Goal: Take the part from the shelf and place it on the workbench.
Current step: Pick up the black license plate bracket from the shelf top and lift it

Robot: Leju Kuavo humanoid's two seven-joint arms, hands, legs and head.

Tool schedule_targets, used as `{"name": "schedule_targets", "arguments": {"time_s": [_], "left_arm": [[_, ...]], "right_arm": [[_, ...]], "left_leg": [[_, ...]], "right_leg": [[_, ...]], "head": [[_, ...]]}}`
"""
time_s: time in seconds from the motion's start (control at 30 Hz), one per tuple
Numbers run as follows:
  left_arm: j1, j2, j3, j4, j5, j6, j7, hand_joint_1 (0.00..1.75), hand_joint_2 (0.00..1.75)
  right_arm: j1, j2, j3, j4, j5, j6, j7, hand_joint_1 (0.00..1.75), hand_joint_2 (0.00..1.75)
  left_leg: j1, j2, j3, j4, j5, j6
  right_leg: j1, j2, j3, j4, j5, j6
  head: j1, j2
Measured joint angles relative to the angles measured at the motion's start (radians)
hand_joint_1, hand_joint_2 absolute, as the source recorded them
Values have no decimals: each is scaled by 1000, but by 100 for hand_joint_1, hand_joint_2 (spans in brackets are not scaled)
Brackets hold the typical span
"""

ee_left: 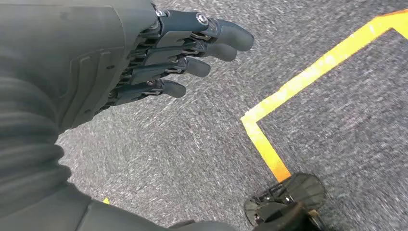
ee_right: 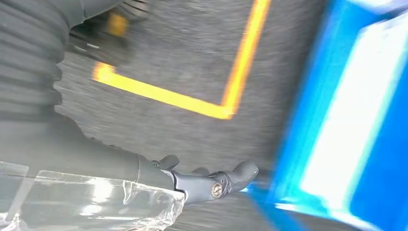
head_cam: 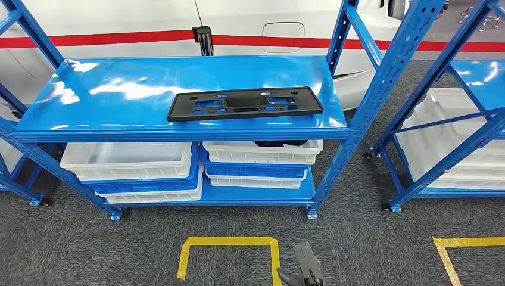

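While the black part [head_cam: 245, 103] lay flat on the blue shelf [head_cam: 119, 89], near its front edge, nothing was held.
The left robot hand [ee_left: 159, 57] was spread and empty; the right robot hand [ee_right: 211, 183] was also open and empty. A misjudged reach could have pushed the part off.

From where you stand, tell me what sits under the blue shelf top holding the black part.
Under the shelf top with the black part, white bins and blue bins are stacked on the lower level. Something dark shows in the upper right bin; the shelf covers the bins' rear portions.
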Motion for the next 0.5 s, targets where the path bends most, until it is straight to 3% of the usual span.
{"name": "schedule_targets", "arguments": {"time_s": [0.03, 0.17, 0.3, 0.5], "left_arm": [[-2, -1, 0, 0, -4, -3, -1, 0, 175], [-13, -5, 0, 2, -24, -20, -7, 0, 0], [-23, -7, 0, 5, -44, -42, -11, 0, 175], [-38, -8, 0, 7, -68, -67, -11, 0, 175]], "right_arm": [[-8, 2, 14, -7, 2, 2, -8, 0, 175], [-61, 17, 115, -50, 9, 7, -59, 0, 175], [-101, 23, 248, -100, 4, -6, -98, 0, 175], [-158, 24, 448, -142, 34, -101, -113, 0, 175]], "left_leg": [[0, 0, 0, 0, 0, 0], [0, 0, 0, 0, 0, 0], [0, 0, 0, 0, 0, 0], [0, 0, -1, 0, 0, 0]], "right_leg": [[0, 0, 0, 0, 0, 0], [0, 0, 0, 0, 0, 0], [0, 0, -1, 0, 0, 0], [0, 0, -1, 0, 0, 0]], "head": [[0, 0], [0, 0], [0, 0], [0, 0]]}}
